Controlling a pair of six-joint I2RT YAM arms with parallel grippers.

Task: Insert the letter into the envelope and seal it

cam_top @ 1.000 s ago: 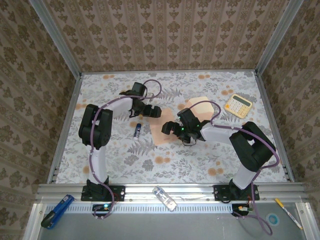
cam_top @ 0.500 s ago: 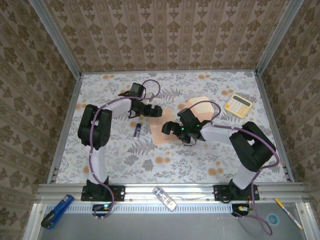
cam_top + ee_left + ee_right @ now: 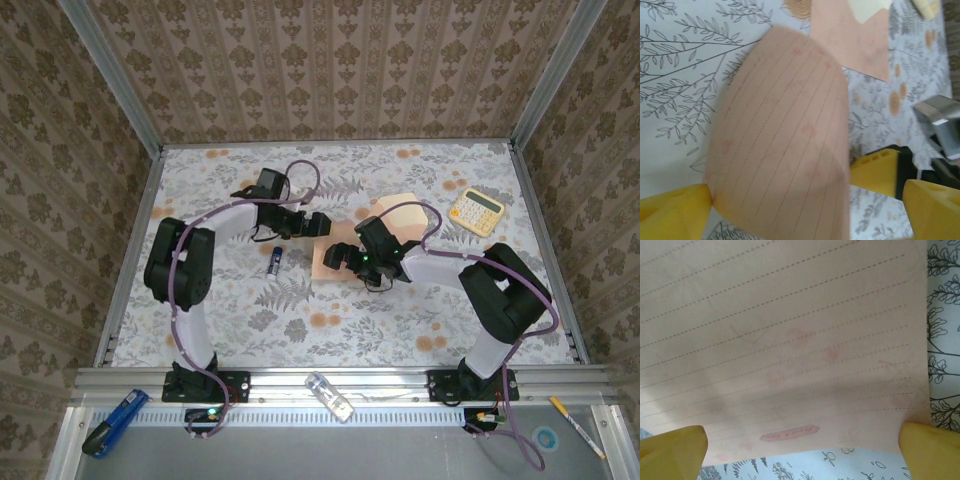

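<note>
The letter sits near the middle of the tabletop, between the two hands. Seen from the left wrist, the letter is a peach sheet ruled with dashed lines, and it bows upward rather than lying flat. From the right wrist, the letter spreads across most of the view, with a small pink label printed near its lower edge.

The envelope lies just beyond the letter, towards the far right. In the left wrist view the envelope shows its salmon body and a paler pointed flap folded open at the top. Letter and envelope are apart.

The right hand is low over the sheet. Its yellow fingertips stand wide apart at the sheet's two lower corners, so the right hand is open. Whether the tips press the edges cannot be told.

The left hand reaches in from the left, also spread wide. The sheet lies between the left hand's yellow fingertips, one of which is touching a corner.

A yellow calculator rests farther right, and a small blue object lies left of the letter.
</note>
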